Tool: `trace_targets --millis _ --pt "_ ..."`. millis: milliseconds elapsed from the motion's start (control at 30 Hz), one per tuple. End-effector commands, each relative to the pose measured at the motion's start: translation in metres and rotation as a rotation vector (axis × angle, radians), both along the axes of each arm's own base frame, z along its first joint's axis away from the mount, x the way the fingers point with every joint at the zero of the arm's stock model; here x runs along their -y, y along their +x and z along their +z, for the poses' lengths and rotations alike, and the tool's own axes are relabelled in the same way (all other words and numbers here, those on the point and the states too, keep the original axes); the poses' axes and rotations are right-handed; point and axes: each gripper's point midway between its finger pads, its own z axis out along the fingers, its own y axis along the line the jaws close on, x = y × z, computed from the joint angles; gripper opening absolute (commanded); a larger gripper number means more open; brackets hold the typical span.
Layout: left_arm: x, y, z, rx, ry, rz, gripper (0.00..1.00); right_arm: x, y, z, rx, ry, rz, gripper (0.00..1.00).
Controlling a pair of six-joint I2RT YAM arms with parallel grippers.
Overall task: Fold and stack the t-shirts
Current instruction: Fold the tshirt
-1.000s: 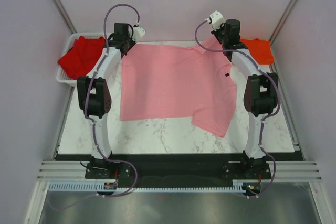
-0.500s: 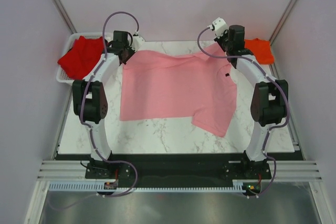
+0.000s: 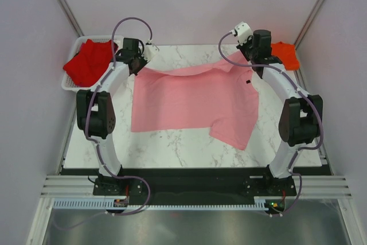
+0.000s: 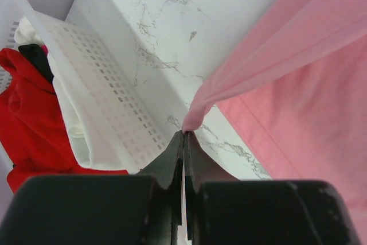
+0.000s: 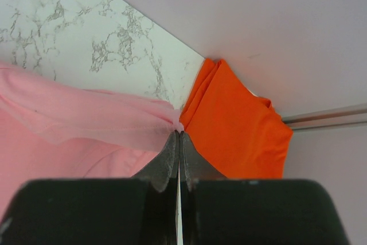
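My left tool point(image 4: 183, 133) was pinched fully closed on the far left corner of the pink t-shirt point(image 3: 189, 98). My right tool point(image 5: 178, 133) was clamped the same way on its far right corner. Both corners hung clear of the counter point(image 3: 172, 147). The marble counter lay under the pink t-shirt, which was spread flat across the middle. Its far edge sagged in a line between my two tools, and one sleeve point(image 3: 232, 133) pointed toward the near right. The white mesh basket point(image 3: 70, 87) sat just left of the pink t-shirt's far left corner, at the counter's edge. The deep red t-shirt point(image 3: 89, 61) lay bunched in that basket. The orange t-shirt point(image 3: 285, 54) lay folded just right of the pink t-shirt's far right corner, beside my right tool. A small dark tag point(image 3: 248, 82) showed on the pink t-shirt near its right edge.
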Motion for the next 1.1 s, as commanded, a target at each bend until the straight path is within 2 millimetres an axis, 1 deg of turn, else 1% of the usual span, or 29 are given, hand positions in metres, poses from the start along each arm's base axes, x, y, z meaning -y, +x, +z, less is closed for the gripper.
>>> trace_targets --millis 0,233,267,300,367,400,433,500,533,600,633,667,733,767,800,833,867,900,933,967,1000,1033,1067 --pt "0.005 -0.007 0.028 0.056 0.002 -0.07 0.02 0.001 -0.015 0.02 0.02 0.031 0.0 0.0" --pt "-0.002 -0.022 0.022 0.032 0.07 -0.12 0.02 0.001 -0.038 0.01 -0.039 0.056 -0.008 0.0" --pt "-0.003 -0.025 0.021 0.027 0.079 -0.127 0.02 -0.002 -0.042 0.007 -0.06 0.07 0.012 0.0" --pt "-0.004 -0.029 0.017 0.017 0.086 -0.131 0.02 -0.004 -0.047 0.008 -0.065 0.079 0.017 0.0" --pt "-0.008 -0.034 0.018 0.014 0.105 -0.14 0.02 -0.006 -0.056 0.002 -0.102 0.099 0.023 0.0" --pt "-0.011 -0.039 0.012 -0.001 0.11 -0.14 0.02 -0.008 -0.06 0.001 -0.11 0.107 0.023 0.0" --pt "-0.013 -0.041 0.014 0.0 0.113 -0.14 0.02 -0.009 -0.067 0.001 -0.127 0.114 0.025 0.0" --pt "-0.016 -0.047 0.008 -0.015 0.118 -0.136 0.02 -0.016 -0.076 0.003 -0.15 0.152 0.036 0.0" --pt "-0.016 -0.049 0.008 -0.016 0.119 -0.138 0.02 -0.021 -0.084 -0.004 -0.182 0.153 0.047 0.0" --pt "-0.017 -0.055 0.003 -0.033 0.123 -0.135 0.02 -0.026 -0.093 -0.005 -0.193 0.152 0.059 0.0" --pt "-0.019 -0.059 0.0 -0.044 0.123 -0.129 0.02 -0.027 -0.099 -0.013 -0.214 0.149 0.063 0.0" --pt "-0.022 -0.065 -0.006 -0.064 0.131 -0.124 0.02 -0.028 -0.102 -0.016 -0.225 0.146 0.068 0.0" --pt "-0.024 -0.075 -0.011 -0.09 0.134 -0.116 0.02 -0.024 -0.111 -0.021 -0.255 0.129 0.063 0.15" --pt "-0.026 -0.083 -0.011 -0.095 0.135 -0.111 0.03 -0.024 -0.113 -0.018 -0.259 0.129 0.063 0.23" --pt "-0.028 -0.087 -0.01 -0.095 0.133 -0.108 0.06 -0.025 -0.116 -0.013 -0.256 0.129 0.07 0.34" --pt "-0.028 -0.088 -0.006 -0.084 0.124 -0.103 0.1 -0.025 -0.117 -0.007 -0.249 0.134 0.078 0.37" --pt "-0.026 -0.09 -0.004 -0.08 0.109 -0.111 0.16 -0.025 -0.118 -0.001 -0.236 0.139 0.079 0.38" --pt "-0.024 -0.091 0.003 -0.062 0.098 -0.113 0.3 -0.025 -0.117 0.003 -0.226 0.143 0.082 0.39" --pt "-0.021 -0.089 0.007 -0.053 0.083 -0.116 0.33 -0.026 -0.113 0.008 -0.208 0.146 0.085 0.39" --pt "-0.017 -0.085 0.012 -0.039 0.064 -0.118 0.35 -0.025 -0.109 0.008 -0.202 0.149 0.078 0.39" --pt "-0.015 -0.082 0.01 -0.044 0.051 -0.113 0.36 -0.025 -0.103 -0.002 -0.219 0.147 0.073 0.39" --pt "-0.014 -0.08 0.008 -0.049 0.033 -0.096 0.37 -0.025 -0.096 -0.002 -0.212 0.148 0.069 0.39" --pt "-0.011 -0.076 0.01 -0.047 0.023 -0.093 0.38 -0.025 -0.091 -0.007 -0.221 0.153 0.059 0.38"
